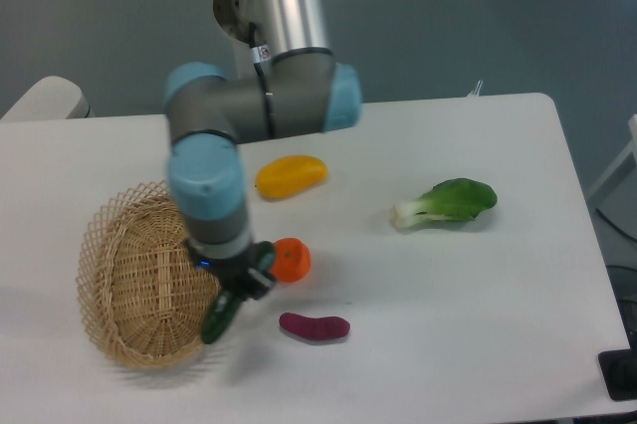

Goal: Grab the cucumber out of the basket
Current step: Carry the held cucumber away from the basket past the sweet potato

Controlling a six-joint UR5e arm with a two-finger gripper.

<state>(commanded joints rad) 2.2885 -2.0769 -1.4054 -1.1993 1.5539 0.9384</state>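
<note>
The gripper (pixel 239 290) clamps the dark green cucumber (pixel 221 317), tilted over the right rim of the wicker basket (pixel 134 285); an orange (pixel 293 260) sits just beside it; a purple sweet potato (pixel 315 326), yellow fruit (pixel 290 175) and bok choy (pixel 446 202) lie on the white bench (pixel 478 295).

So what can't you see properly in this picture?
- Cucumber: its middle is behind the gripper.
- Orange: its left edge sits behind the arm.
- Basket: the arm covers its right rim.
</note>
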